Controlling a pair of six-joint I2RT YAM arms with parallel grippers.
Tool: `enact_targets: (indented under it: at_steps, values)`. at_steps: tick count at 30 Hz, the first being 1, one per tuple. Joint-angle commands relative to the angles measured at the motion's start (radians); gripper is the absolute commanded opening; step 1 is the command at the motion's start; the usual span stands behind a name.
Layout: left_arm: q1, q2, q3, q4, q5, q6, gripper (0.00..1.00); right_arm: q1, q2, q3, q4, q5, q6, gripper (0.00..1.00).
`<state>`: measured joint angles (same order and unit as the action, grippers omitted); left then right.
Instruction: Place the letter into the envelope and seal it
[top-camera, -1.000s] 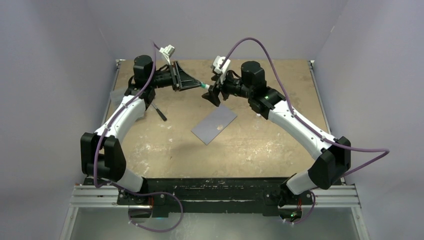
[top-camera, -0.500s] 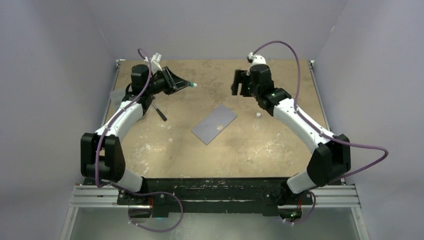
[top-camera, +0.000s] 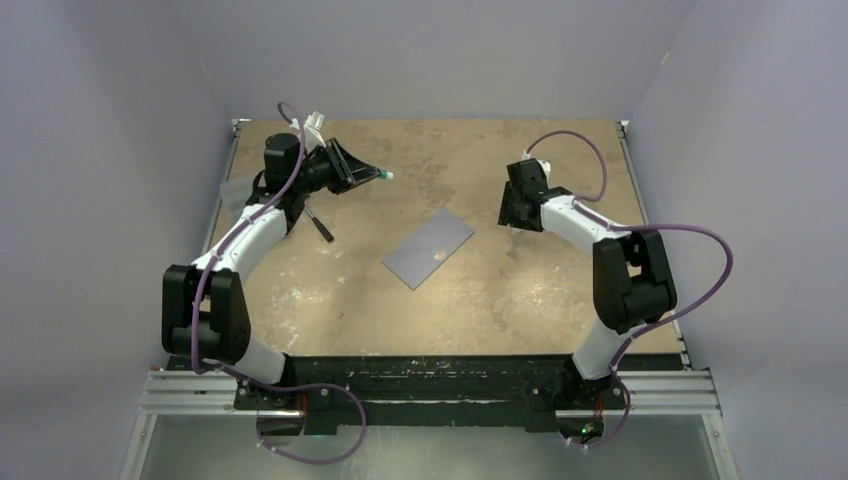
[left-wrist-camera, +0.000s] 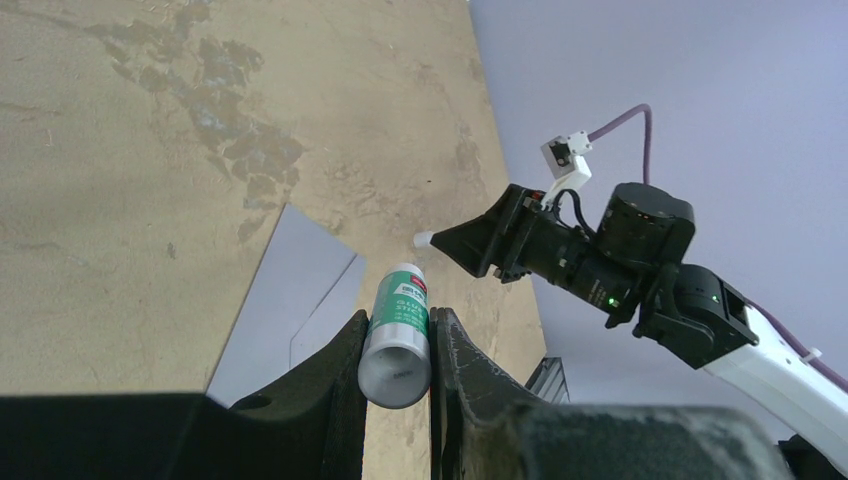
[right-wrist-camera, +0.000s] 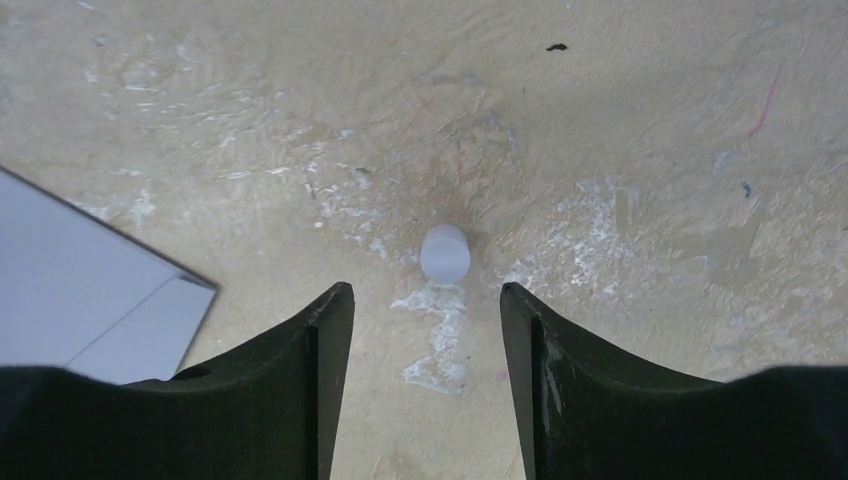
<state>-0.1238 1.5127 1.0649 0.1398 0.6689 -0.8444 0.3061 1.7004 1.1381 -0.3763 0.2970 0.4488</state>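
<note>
envelope (top-camera: 429, 249) unmoved; r gripper (right-wrist-camera: 425, 292) dropped over cap (right-wrist-camera: 445, 253), jaws apart; l gripper (left-wrist-camera: 398, 318) clamps glue stick (left-wrist-camera: 397, 345).

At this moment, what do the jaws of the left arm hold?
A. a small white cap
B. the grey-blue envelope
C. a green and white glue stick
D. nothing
C: in the left wrist view the left gripper is closed on the glue stick, with its jaws against both sides of the tube.

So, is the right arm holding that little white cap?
No, the cap sits free on the table beneath the right end effector's open fingers.
</note>
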Motion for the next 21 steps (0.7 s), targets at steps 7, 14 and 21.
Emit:
enact_targets:
  at_steps: [7, 14, 21]
  values:
    - [0.001, 0.028, 0.032, 0.015, 0.024, 0.029, 0.00, -0.037, 0.084, -0.006, 0.088, 0.004, 0.007, 0.56]
    - [0.001, 0.040, 0.048, 0.012, 0.026, 0.027, 0.00, -0.049, 0.118, 0.000, 0.112, -0.024, -0.006, 0.43]
    - [0.001, 0.046, 0.050, 0.020, 0.032, 0.014, 0.00, -0.051, 0.115, 0.012, 0.110, -0.029, -0.019, 0.16]
